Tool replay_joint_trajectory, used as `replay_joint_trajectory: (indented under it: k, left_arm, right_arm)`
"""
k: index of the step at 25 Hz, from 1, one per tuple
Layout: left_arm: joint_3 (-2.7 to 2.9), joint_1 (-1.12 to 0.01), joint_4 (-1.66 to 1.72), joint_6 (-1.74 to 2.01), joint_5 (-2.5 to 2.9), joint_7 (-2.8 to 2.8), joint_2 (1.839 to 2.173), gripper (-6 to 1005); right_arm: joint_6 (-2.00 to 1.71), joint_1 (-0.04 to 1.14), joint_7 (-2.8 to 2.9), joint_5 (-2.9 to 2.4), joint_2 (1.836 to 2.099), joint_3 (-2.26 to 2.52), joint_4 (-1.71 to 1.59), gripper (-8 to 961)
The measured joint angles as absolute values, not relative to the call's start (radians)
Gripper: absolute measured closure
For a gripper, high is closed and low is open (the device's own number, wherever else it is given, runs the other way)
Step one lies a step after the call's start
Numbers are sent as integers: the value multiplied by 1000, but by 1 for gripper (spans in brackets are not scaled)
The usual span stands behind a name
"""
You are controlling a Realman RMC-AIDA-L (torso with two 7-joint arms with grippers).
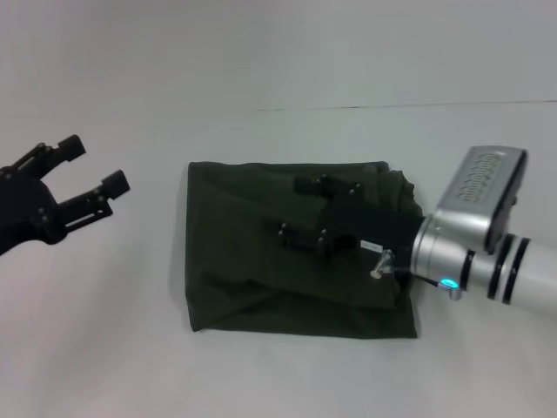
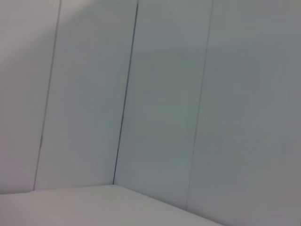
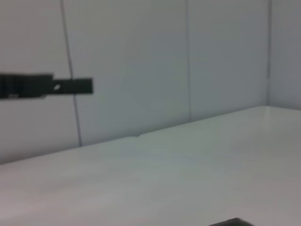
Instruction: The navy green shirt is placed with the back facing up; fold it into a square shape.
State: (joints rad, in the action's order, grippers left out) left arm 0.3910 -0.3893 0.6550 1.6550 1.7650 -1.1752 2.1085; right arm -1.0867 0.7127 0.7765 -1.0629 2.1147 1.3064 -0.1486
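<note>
On the white table (image 1: 104,348), the navy green shirt (image 1: 252,279) is lying folded into a rough square. Over the shirt's right half the right gripper (image 1: 315,212) is hovering; it is parted. Well left of the shirt, the left gripper (image 1: 94,167) is hanging with fingers spread, holding nothing.
</note>
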Motion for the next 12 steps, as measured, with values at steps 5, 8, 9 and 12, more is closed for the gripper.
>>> replay_joint_trajectory:
  k: [5, 8, 9, 12]
  left_arm:
    - [373, -390, 655, 1657, 1760, -1200, 2102, 53]
    - [371, -389, 655, 1657, 1759, -1200, 2102, 53]
    - [370, -389, 655, 1657, 1759, -1201, 2102, 53]
    - [370, -385, 655, 1657, 1759, -1201, 2102, 53]
  right_arm:
    - [-1027, 752, 777, -1063, 2117, 1361, -118, 155]
    - [-964, 761, 783, -1063, 2121, 1405, -115, 155]
    - [-951, 761, 785, -1063, 2122, 1413, -115, 156]
    - [-936, 755, 790, -1063, 2122, 1423, -115, 156]
